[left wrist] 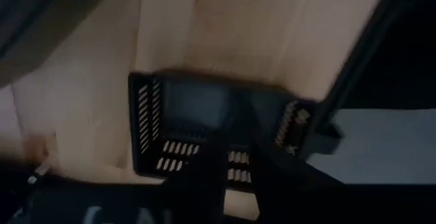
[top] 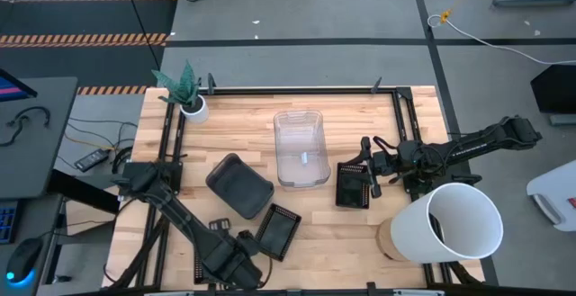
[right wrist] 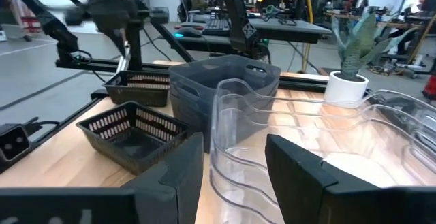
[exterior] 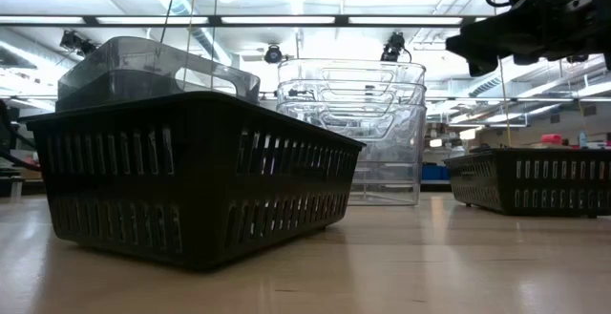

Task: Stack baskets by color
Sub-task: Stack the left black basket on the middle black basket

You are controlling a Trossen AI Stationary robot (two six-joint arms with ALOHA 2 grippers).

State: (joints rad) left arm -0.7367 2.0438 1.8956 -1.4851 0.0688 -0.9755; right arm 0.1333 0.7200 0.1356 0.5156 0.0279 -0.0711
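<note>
High view gives us the left hand at the near edge, fingers straddling a mesh basket's wall, grip unclear, while our right hand hangs parted over another mesh basket beside the clear stack.

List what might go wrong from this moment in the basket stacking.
1. The left end effector sits over the rim of a small black mesh-sided plastic basket at the table's front; a grip on one thin wall may let it tilt or slip.
2. That basket lies close beside the smoky dark grey plastic bin; lifting could nudge it.
3. The right end effector hovers over the second black mesh basket, next to the clear bin stack.
</note>
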